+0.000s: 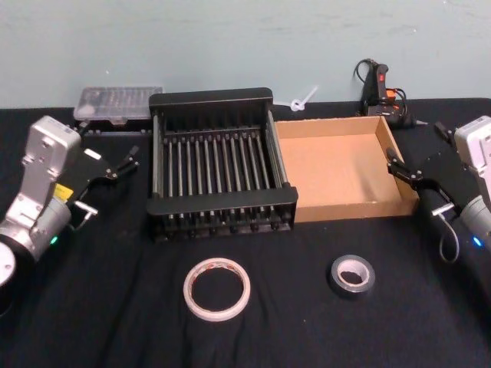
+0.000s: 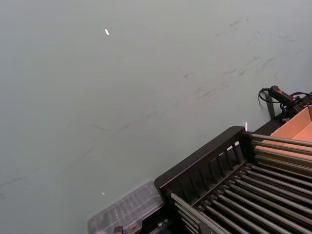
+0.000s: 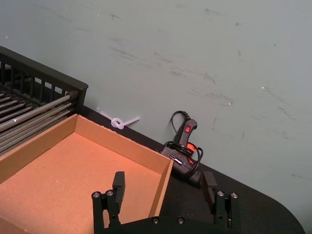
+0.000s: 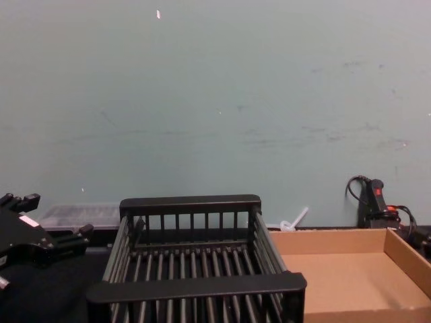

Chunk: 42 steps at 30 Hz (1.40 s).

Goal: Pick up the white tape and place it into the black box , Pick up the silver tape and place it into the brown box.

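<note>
Light is even and soft, seemingly from overhead, with a cool greenish cast over the pale wall. The black tablecloth swallows shadows, so the white tape and silver tape show barely any. The brown box interior is evenly lit, with a thin shadow along its walls. Faint glints mark the black box rods. All views are slightly soft and grainy; the clear plastic case looks blurred in the left wrist view.

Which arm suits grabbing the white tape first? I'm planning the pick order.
Probably the left. The white tape lies in front of the black box, toward the left pincer, which is open. The right pincer hangs open by the brown box, nearer the silver tape.
</note>
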{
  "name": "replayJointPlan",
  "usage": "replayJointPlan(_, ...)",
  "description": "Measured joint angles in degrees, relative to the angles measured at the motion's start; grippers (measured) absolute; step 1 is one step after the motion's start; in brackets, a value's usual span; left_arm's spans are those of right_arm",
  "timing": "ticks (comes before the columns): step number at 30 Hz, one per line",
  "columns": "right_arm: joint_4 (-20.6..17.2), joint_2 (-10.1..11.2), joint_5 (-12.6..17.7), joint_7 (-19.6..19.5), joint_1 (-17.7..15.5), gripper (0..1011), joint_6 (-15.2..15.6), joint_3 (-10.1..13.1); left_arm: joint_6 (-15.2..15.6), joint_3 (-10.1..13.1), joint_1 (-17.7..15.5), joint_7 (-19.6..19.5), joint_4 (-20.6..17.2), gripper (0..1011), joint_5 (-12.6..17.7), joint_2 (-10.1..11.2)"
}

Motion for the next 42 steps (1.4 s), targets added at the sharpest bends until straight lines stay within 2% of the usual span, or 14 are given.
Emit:
replayJointPlan(9, -1.04, -0.49, 0.18, 1.61, -1.05, 1003, -0.13, 1.50, 0.00, 0.00, 0.00, 0.00, 0.00, 1001, 0.00, 0.00)
replayJointPlan(26, -9.88, 0.18, 4.12, 4.65, -8.37, 1002, 2.60, 5.59, 0.00, 0.00, 0.00, 0.00, 0.00, 1001, 0.00, 0.00)
replayJointPlan(35, -15.57, 0.59, 6.76, 6.64, -13.19, 1002, 6.05, 7.48, 0.00, 0.01, 0.00, 0.00, 0.00, 1001, 0.00, 0.00)
replayJointPlan(42, -18.23, 1.09, 7.82, 7.98, -15.41, 1003, 9.35, 8.26, 0.00, 0.00, 0.00, 0.00, 0.00, 1002, 0.00, 0.00)
